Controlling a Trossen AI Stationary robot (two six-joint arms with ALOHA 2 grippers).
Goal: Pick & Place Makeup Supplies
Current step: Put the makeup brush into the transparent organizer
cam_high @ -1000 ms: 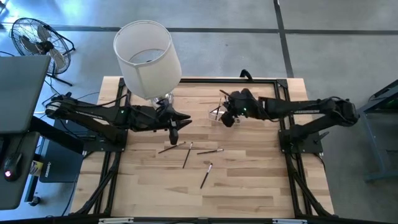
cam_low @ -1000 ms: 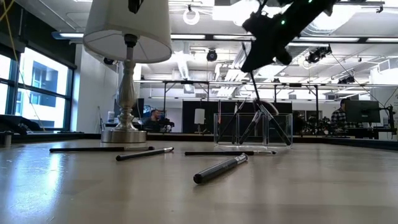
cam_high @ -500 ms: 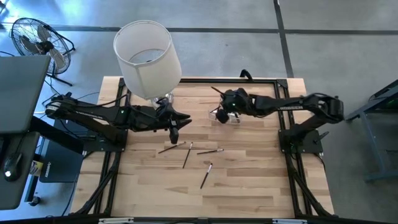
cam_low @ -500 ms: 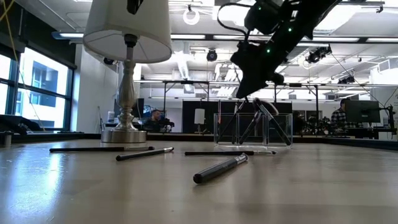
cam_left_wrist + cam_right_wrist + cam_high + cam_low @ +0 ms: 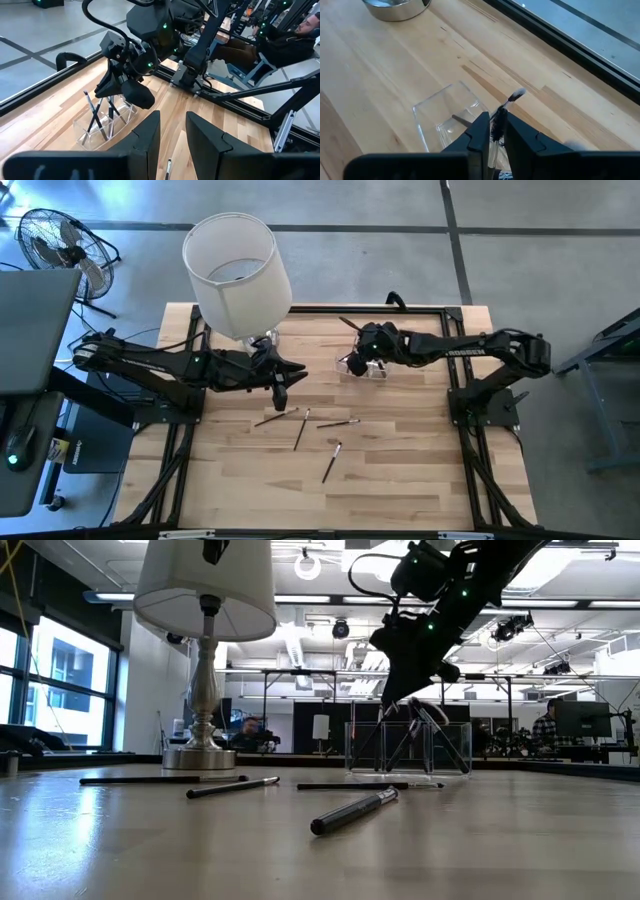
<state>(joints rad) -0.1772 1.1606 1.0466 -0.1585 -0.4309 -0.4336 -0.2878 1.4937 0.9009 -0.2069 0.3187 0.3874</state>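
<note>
Wooden tabletop [image 5: 400,470]: right gripper [image 5: 492,131], above centre of frame, pinches a mascara wand [image 5: 499,121] over the clear holder [image 5: 362,367]; left gripper [image 5: 170,135] waits narrowly parted beside the lamp [image 5: 236,275]; four brushes [image 5: 302,426] lie mid-table.

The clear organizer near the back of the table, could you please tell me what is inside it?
Several thin makeup sticks lean inside the clear organizer. The right pincer hovers above with a brush between its fingers. An exact count is impossible because they overlap.
</note>
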